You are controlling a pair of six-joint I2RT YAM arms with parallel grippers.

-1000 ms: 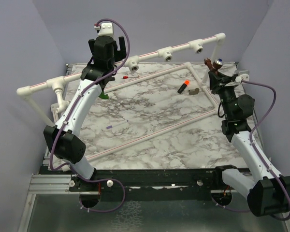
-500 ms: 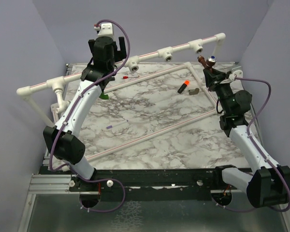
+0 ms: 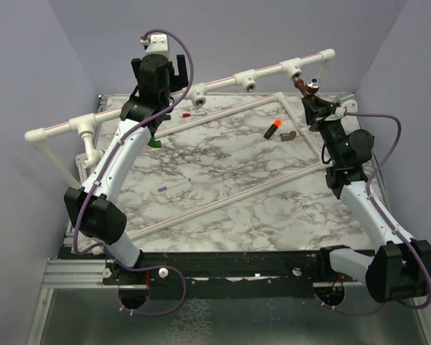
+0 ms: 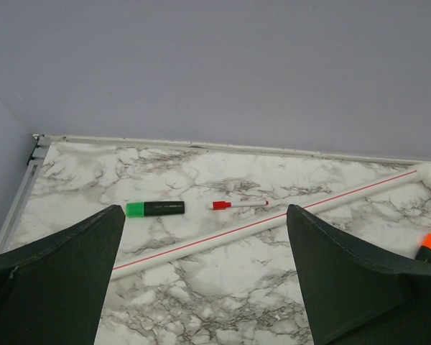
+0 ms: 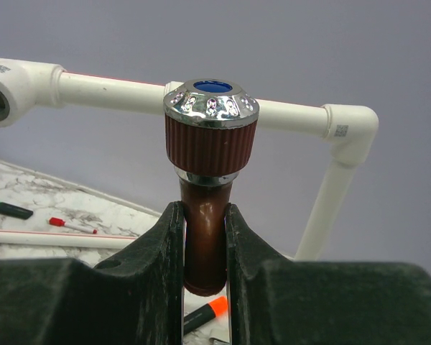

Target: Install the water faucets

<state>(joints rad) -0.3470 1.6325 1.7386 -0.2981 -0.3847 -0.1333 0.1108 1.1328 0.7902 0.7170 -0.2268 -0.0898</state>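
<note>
One reddish-brown faucet (image 5: 210,129) is on show. It stands upright in the right gripper (image 5: 205,215), whose jaws pinch its stem. It is held up over the far right corner of the table (image 3: 237,237), close to the rightmost of four tees (image 3: 248,77) on the raised white pipe rail (image 3: 57,128). Whether it touches that tee cannot be told.

The right wrist view best shows the faucet's ribbed knob, chrome ring and blue cap, with one elbow (image 5: 352,126) of the rail behind.

The left gripper (image 4: 205,212) hangs high near the rail's middle, jaws spread wide with nothing between them.

On the table lie one green-and-black marker (image 4: 154,208), one red pen (image 4: 237,205), one orange-and-black marker (image 3: 273,129) and one grey-brown bent piece (image 3: 289,135). The top view alone gives the bent piece. In that view the left arm hides the green marker. Under that arm a green piece (image 3: 153,141) peeps out, too hidden to name.
</note>
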